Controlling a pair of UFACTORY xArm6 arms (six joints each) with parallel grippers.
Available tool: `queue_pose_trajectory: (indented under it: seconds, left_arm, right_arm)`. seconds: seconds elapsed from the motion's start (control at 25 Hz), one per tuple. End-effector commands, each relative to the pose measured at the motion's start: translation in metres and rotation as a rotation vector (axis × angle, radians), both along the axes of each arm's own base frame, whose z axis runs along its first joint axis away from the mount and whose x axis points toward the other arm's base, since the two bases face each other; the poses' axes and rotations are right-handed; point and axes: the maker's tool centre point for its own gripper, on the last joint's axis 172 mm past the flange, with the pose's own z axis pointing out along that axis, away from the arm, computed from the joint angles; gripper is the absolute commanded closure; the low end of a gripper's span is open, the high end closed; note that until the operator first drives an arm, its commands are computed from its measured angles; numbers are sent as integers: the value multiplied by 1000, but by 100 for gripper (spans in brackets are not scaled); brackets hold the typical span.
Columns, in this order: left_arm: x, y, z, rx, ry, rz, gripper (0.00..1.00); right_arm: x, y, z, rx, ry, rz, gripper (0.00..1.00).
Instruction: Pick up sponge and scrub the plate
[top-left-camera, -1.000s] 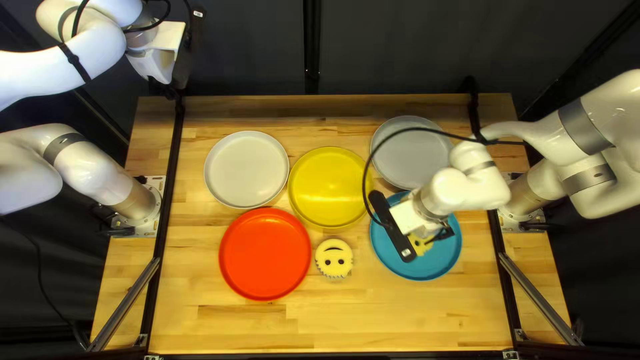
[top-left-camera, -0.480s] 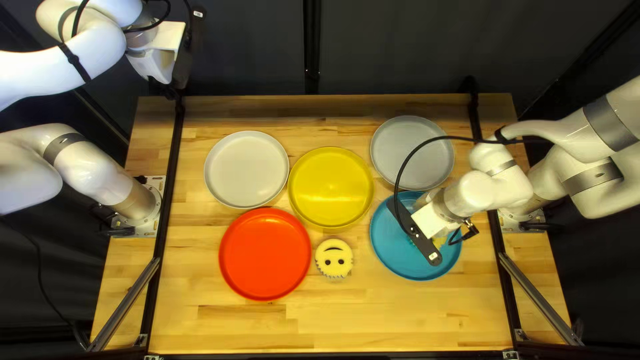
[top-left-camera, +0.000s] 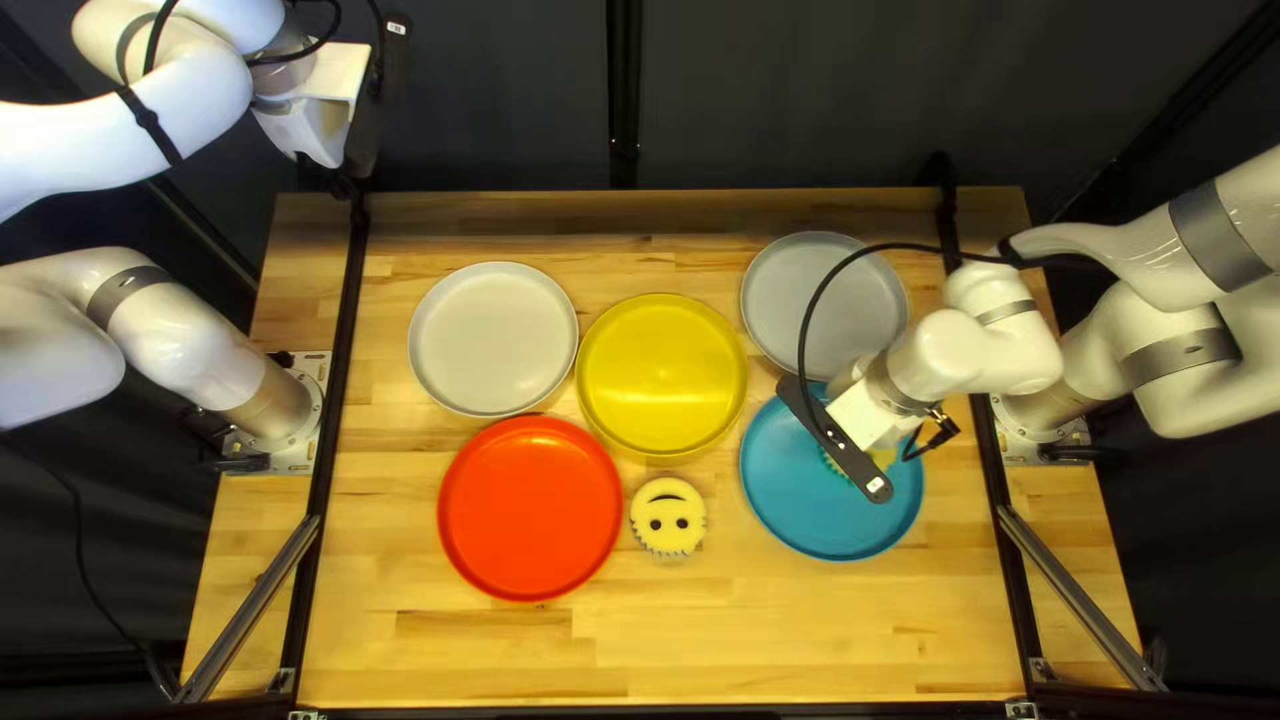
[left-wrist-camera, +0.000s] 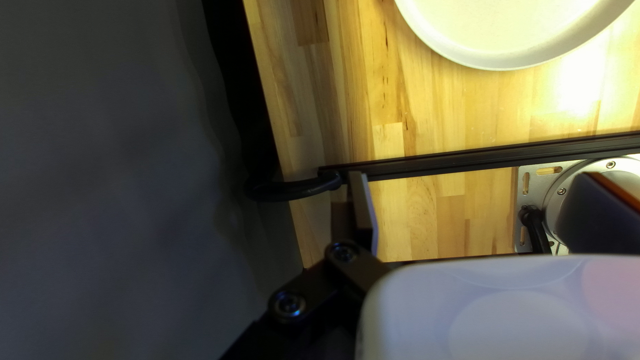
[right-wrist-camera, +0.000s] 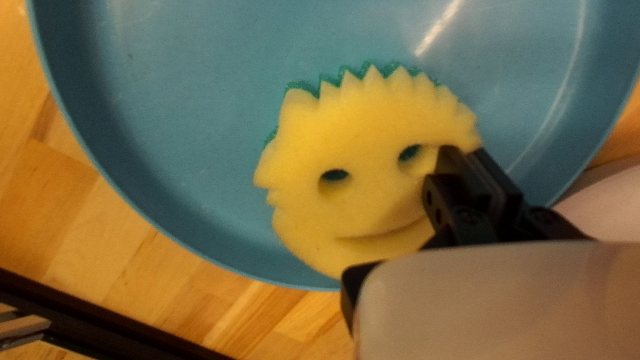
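My right gripper is low over the blue plate, its tips hidden by the wrist in the top left view. In the right wrist view the gripper is shut on one side of the yellow smiley sponge, which has a green underside. That sponge lies face up within the blue plate. A second smiley sponge rests on the wood beside the red plate. High beyond the table's far left corner stands my left gripper; its wrist view shows the gripper partly hidden.
A red plate, a yellow plate and a white plate sit left of the blue one. The grey plate is just behind it. Black rails run along both table sides.
My right gripper has carried its sponge rightward over the blue plate, then slightly toward the table's far edge. My left arm has stayed still.
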Motion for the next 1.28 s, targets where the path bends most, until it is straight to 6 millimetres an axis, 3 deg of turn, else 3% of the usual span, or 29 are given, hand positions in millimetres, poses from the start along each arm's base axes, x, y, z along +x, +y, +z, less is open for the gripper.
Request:
queue_pose_trajectory:
  seconds: [0.04, 0.28, 0.48, 0.72, 0.96, 1.08, 1.28]
  left_arm:
    - [0, 0, 0, 0, 0, 0, 0]
    - [0, 0, 0, 0, 0, 0, 0]
    - [0, 0, 0, 0, 0, 0, 0]
    - [0, 0, 0, 0, 0, 0, 0]
    - [0, 0, 0, 0, 0, 0, 0]
    - [0, 0, 0, 0, 0, 0, 0]
    - [0, 0, 0, 0, 0, 0, 0]
  right_arm:
    - [10, 0, 4, -9, 1, 1, 100]
    - [41, -25, 3, -9, -13, 5, 100]
    - [57, -34, 0, -4, -21, 11, 100]
    - [40, -29, -8, 5, -10, 13, 100]
    - [14, -7, -9, 11, 16, -5, 100]
    - [21, 0, -7, 27, 45, -51, 100]
    - [52, 4, -1, 55, 51, -133, 100]
